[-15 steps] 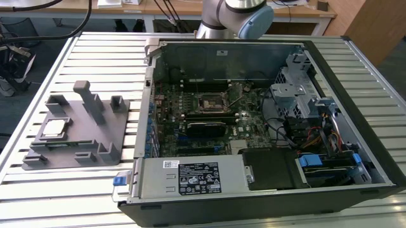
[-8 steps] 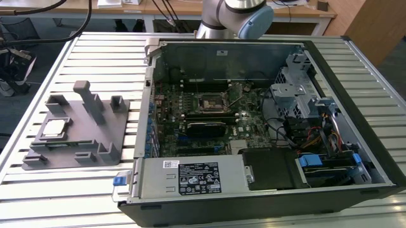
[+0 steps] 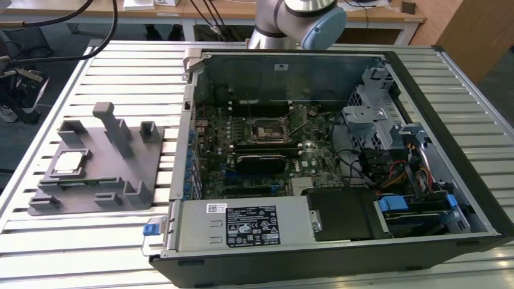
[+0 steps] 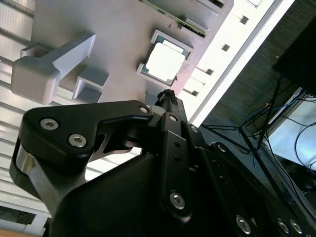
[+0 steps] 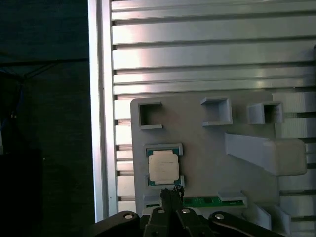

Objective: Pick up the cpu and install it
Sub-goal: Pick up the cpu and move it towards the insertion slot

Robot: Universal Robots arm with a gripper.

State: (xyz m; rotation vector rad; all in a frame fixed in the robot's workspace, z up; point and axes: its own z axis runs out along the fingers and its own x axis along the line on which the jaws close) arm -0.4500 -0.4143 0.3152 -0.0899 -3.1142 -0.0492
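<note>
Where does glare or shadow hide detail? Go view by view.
In the second wrist view, glare bleaches the square silvery-topped cpu almost white and burns out the slatted metal table; in the first wrist view, bright streaks run along the table's slats while the floor beside it goes near black; in the exterior view, light is even, though the open black computer case is shaded inside.

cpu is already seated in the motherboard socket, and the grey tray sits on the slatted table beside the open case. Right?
Not quite. The cpu is not in the motherboard socket; it lies in its recess on the grey tray, as the exterior view shows. The tray does sit on the slatted table beside the open case.
</note>
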